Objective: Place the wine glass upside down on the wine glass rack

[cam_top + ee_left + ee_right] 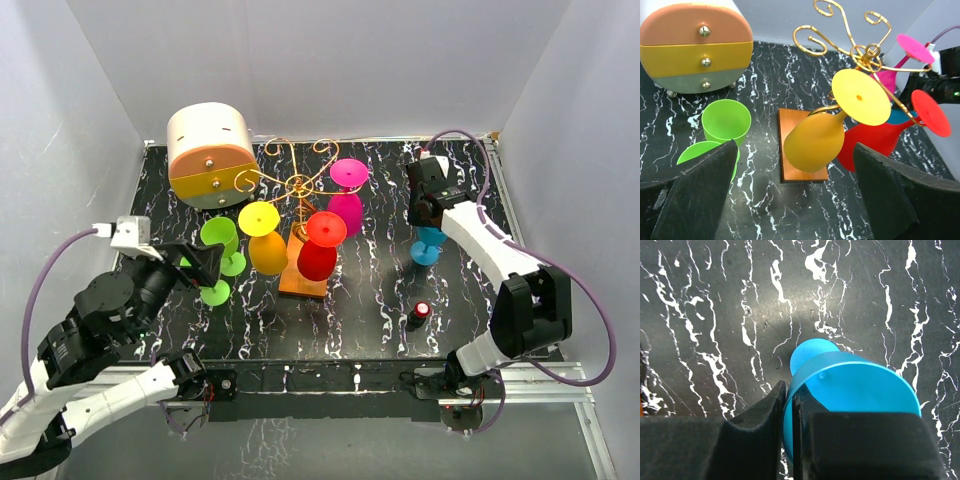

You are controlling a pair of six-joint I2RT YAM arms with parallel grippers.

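My right gripper [788,390] is pinched on the wall of the sky-blue plastic wine glass [855,385], over the black white-veined table [715,315]. It is well right of the gold wire wine glass rack [298,185] with its orange base (a yellow glass [815,142], a red glass [318,258] and a magenta glass [346,210] hang there upside down). My left gripper [205,265] is spread wide beside a green glass [726,120].

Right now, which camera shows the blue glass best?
Right wrist: the blue glass sits large in the lower middle of the frame, its edge pinched in the right gripper. The top view shows it small, half hidden under that gripper. The left wrist shows only a blue sliver behind the red glass.
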